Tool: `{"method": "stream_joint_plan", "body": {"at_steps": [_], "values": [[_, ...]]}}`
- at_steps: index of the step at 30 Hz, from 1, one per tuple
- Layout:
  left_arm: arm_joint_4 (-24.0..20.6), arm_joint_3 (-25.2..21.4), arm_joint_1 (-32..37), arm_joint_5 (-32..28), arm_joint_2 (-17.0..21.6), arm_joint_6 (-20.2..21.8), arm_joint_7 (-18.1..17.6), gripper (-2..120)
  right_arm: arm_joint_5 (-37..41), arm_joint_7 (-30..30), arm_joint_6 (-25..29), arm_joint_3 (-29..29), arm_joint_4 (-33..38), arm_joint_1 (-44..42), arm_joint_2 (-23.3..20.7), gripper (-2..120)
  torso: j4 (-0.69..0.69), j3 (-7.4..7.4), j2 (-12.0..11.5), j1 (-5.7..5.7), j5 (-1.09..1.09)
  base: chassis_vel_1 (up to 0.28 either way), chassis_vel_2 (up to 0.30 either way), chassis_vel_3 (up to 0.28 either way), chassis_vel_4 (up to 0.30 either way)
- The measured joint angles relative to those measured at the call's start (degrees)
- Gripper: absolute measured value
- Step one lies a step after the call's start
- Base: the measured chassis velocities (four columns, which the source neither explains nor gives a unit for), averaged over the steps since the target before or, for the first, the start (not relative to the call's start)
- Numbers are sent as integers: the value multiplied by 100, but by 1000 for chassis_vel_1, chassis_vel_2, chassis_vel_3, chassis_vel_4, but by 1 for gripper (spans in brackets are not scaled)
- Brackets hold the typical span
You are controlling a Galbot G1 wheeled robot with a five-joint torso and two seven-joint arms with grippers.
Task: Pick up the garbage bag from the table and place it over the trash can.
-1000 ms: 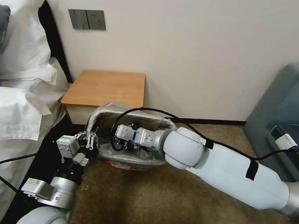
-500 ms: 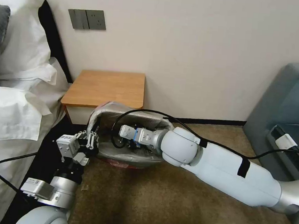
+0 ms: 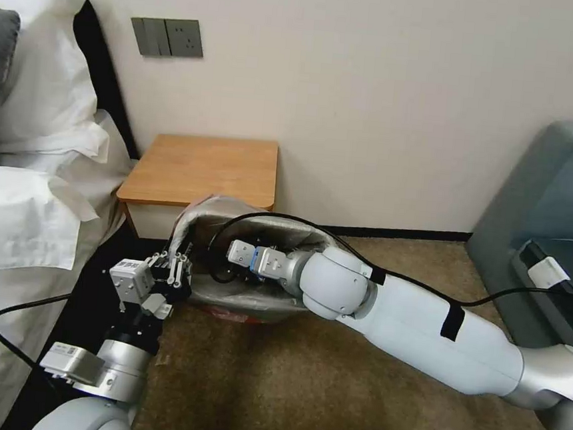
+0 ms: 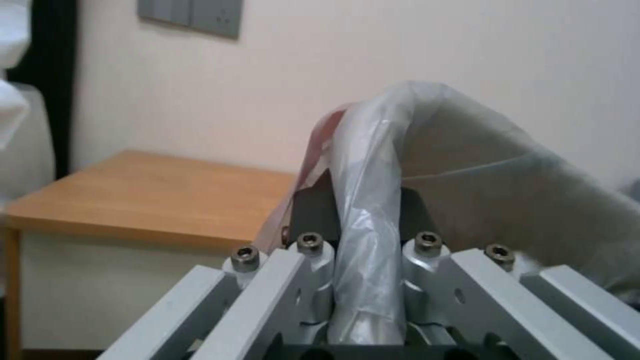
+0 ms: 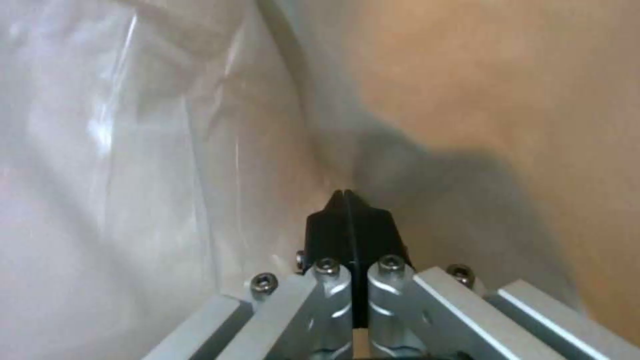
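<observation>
Bedding lies white and rumpled [image 3: 18,218] at the far left, with a grey switch plate [image 3: 167,36] on the wall above. Just beside the bed, at about the height of the table top, the left pincer [image 3: 176,267] is clamped on a gathered fold of the garbage bag [image 3: 259,218]; from its wrist, the grey film [image 4: 373,210] runs between the two dark pads and rises in a hump with a pinkish-red edge. Behind it the wooden table [image 3: 204,167] stands against the wall, its top bare. In front of the table the bag is draped over the trash can [image 3: 238,312], stretched across the opening and down the near side, with a red strip at the floor. The right pincer [image 3: 229,263] reaches from the right down into the lined opening, a black cable [image 3: 286,216] looping over it. From its own wrist the right pincer [image 5: 344,200] has its black tips pressed together with nothing visible between them, the beige inner wall [image 5: 480,90] on one side and crinkled plastic on the other. A blue-grey sofa [image 3: 555,198] sits at the far right
</observation>
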Motion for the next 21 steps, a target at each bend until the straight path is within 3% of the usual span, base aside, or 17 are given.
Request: {"method": "stream_joint_plan", "body": {"at_steps": [15,18,21], "values": [[508,5,-189,-343,-57,171,-207,8,1855,950,1,526,1093,-344,-606,0,0,0,0,0,0,0,0,0,0],[560,15,-204,-526,-48,285,-312,8,2355,1278,61,787,1375,-527,-729,0,0,0,0,0,0,0,0,0,0],[618,50,-192,-767,-31,514,-488,8,3140,1843,200,1553,1968,-1092,-1024,0,1,0,0,0,-1,0,0,0,0]]}}
